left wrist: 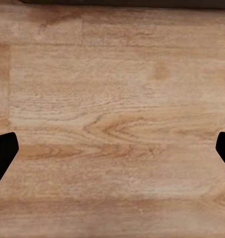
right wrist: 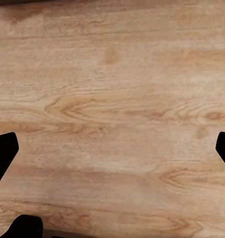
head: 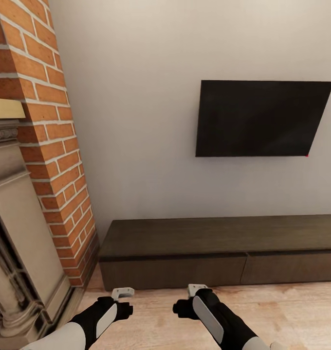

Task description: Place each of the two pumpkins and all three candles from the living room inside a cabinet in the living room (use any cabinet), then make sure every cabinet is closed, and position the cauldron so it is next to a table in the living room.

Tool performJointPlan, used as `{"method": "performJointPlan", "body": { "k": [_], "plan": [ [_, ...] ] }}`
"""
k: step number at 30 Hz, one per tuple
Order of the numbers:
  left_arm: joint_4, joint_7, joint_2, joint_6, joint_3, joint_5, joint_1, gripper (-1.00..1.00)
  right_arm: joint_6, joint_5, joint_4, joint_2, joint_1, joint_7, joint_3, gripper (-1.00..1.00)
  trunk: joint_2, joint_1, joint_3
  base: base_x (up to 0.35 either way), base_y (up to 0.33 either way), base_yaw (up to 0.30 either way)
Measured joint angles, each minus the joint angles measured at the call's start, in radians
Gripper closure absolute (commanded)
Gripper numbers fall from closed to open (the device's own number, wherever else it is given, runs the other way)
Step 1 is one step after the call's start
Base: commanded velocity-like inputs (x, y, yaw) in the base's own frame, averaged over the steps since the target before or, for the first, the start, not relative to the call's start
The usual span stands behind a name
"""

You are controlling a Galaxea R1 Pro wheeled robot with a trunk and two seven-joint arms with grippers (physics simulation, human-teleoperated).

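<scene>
Dark brown cabinet (head: 219, 253) lengthwise along wall, drawers closed; both pincers (left wrist: 112, 148) (right wrist: 112, 148) spread, empty.

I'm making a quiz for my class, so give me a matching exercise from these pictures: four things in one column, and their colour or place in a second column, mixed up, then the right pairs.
Things:
1. TV
2. chimney
3. cabinet
4. floor

Descriptions:
A. red brick, at the left beside the fireplace
B. light wood planks
C. black, hung on the wall
D. long, low, dark brown, fronts closed, against the wall

Pairs: 1-C, 2-A, 3-D, 4-B
</scene>
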Motion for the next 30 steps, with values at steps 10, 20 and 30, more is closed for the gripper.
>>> {"method": "performJointPlan", "body": {
  "k": [10, 20, 30],
  "plan": [
    [-0.083, -0.001, 0.001, 0.004, 0.001, -0.001, 0.001, -1.0, -0.007, 0.007, 0.001, -0.008, 0.002, 0.001, -0.082, -1.0, 0.0, 0.0, 0.0, 0.001, 0.0, 0.0],
    [-0.395, 0.01, 0.037, 0.047, -0.001, -0.003, 0.021, -1.0, -0.029, 0.0, 0.004, -0.075, 0.009, 0.244, -0.342, -1.0, 0.0, 0.0, 0.0, 0.0, 0.0, 0.0],
    [-0.952, 0.096, 0.135, 0.254, 0.043, 0.0, 0.146, -1.0, -0.164, 0.002, 0.062, -0.111, 0.013, 0.42, -0.466, -1.0, 0.0, 0.0, 0.0, 0.0, 0.0, 0.0]
  ]
}}
